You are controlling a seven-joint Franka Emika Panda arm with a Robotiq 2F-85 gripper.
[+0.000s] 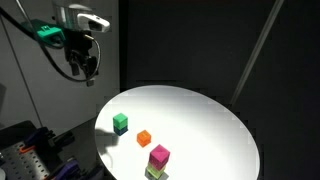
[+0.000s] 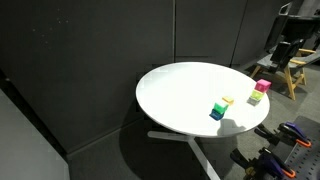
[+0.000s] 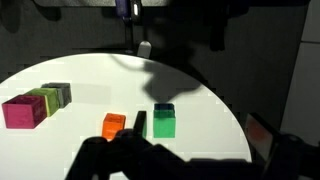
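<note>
The pincer hangs open and empty, high near the table edge. The green cube lies on a blue cube at its five o'clock, well apart; the orange cube is near it.

Arm is up high, wrist at the top and the pincer hanging down, slightly tilted. Jaws are spread wide with nothing between them. In the wrist view the fingers are dark silhouettes along the bottom edge.
</note>
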